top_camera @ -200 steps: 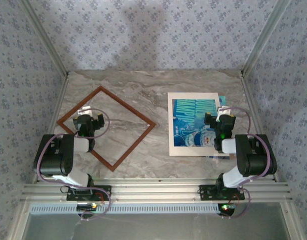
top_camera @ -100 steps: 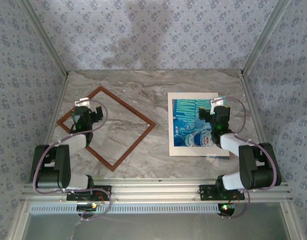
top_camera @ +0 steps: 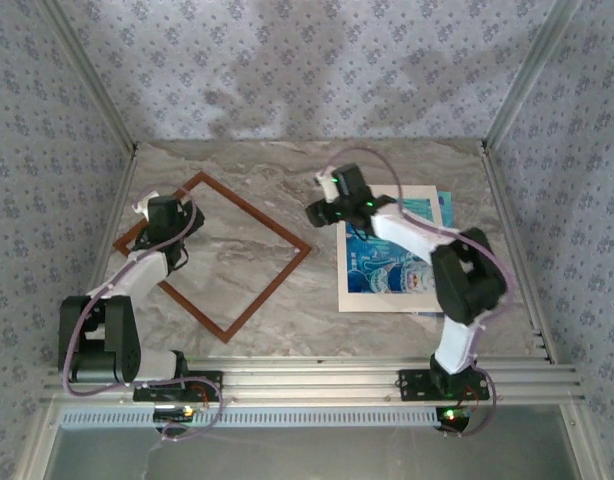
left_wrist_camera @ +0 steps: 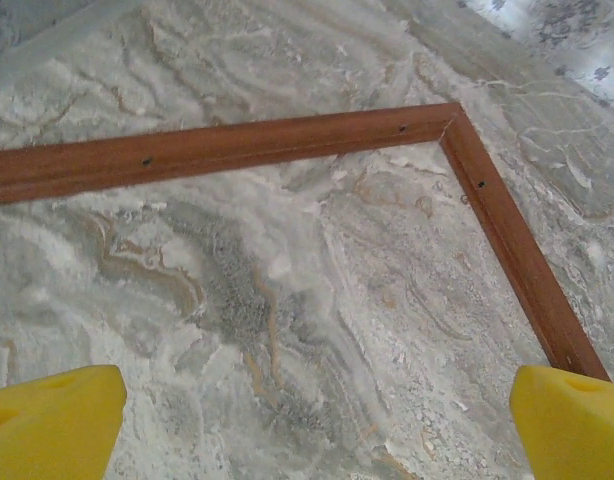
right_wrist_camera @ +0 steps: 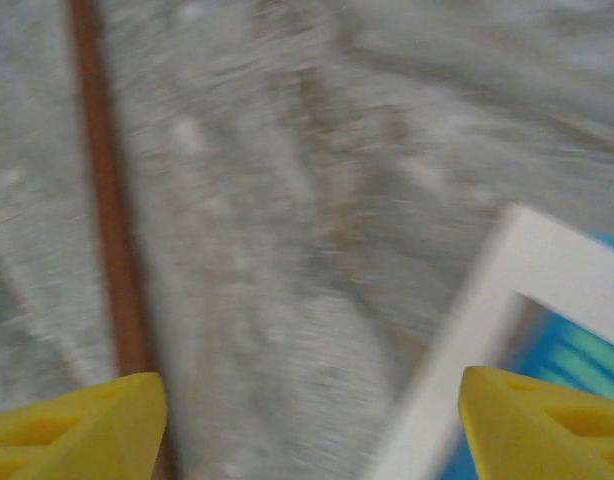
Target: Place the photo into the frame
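Top view: the frame (top_camera: 255, 211) lies flat on the 9 o'clock half of the marble surface (top_camera: 317, 295), turned like a diamond, with corners at roughly 12, 3, 6 and 9 o'clock. Its longer sides run from about 10 o'clock to 4 o'clock. Inside it there's bare marble.

Over at 3 o'clock is the photo (top_camera: 372, 265), flat under a cream mat (top_camera: 387, 302). Its long axis runs 12 to 6, with the pale lettering at the 12 o'clock end and the helmeted figure toward 6. A blue sliver pokes out past the mat's 3 o'clock edge near the top. Photo and frame are well apart.

The left hand (top_camera: 165, 208) hovers over the frame's 9 o'clock corner area. In its wrist view, the left hand (left_wrist_camera: 307, 430) is spread wide with nothing between the yellow fingertips (left_wrist_camera: 47, 420). One frame corner (left_wrist_camera: 452, 115) lies ahead at 1 o'clock.

The right hand (top_camera: 325, 205) reaches out across the mat to its 11 o'clock corner. Its wrist view is blurred, but the right hand (right_wrist_camera: 312, 430) shows its fingertips (right_wrist_camera: 547, 420) apart and gripping nothing. The mat's corner (right_wrist_camera: 517, 260) and some blue photo (right_wrist_camera: 577, 360) sit toward 3 o'clock, and a strip of frame (right_wrist_camera: 107, 200) runs up the 9 o'clock side.
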